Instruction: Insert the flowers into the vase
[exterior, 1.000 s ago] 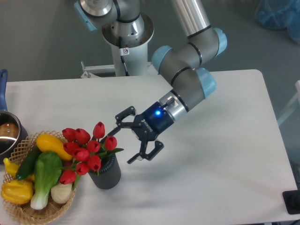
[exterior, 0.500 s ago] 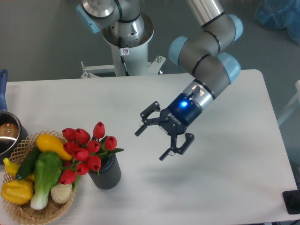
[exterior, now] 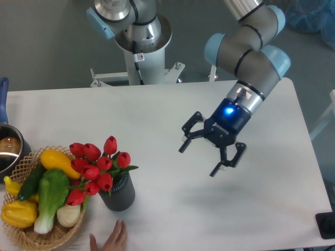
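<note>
The flowers (exterior: 94, 167), a bunch of red tulip buds with green leaves, stand in the vase (exterior: 120, 192), a short dark grey ribbed cylinder at the front left of the table. Their stems are hidden inside it and the buds lean left over the basket. My gripper (exterior: 199, 159) is open and empty, above the middle of the table, well to the right of the vase and apart from it.
A wicker basket (exterior: 26, 162) with yellow, green and white vegetables stands just left of the vase. A metal pot (exterior: 9, 149) sits at the left edge. A person's hand (exterior: 110, 239) reaches in at the front edge below the vase. The robot base (exterior: 141, 42) stands behind the table.
My open gripper has moved steadily to the right, away from the flowers and vase. A hand has appeared at the front edge. The flowers have stayed in the vase.
</note>
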Action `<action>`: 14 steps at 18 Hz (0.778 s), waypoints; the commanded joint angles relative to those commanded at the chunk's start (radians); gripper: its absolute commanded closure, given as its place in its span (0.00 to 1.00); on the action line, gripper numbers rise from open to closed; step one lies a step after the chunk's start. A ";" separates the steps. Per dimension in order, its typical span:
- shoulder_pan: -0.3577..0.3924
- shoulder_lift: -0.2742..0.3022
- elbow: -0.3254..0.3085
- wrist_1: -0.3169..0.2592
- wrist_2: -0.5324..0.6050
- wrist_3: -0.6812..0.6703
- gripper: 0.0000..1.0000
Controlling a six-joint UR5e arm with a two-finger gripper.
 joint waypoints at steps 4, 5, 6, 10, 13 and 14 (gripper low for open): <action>0.002 0.008 0.000 0.000 0.250 0.008 0.00; 0.003 0.008 0.002 0.003 0.289 0.009 0.00; 0.008 0.005 0.005 0.003 0.338 0.009 0.00; 0.100 -0.003 0.034 -0.006 0.432 0.012 0.00; 0.100 0.002 0.032 -0.011 0.555 0.060 0.00; 0.095 0.011 0.022 -0.012 0.611 0.096 0.00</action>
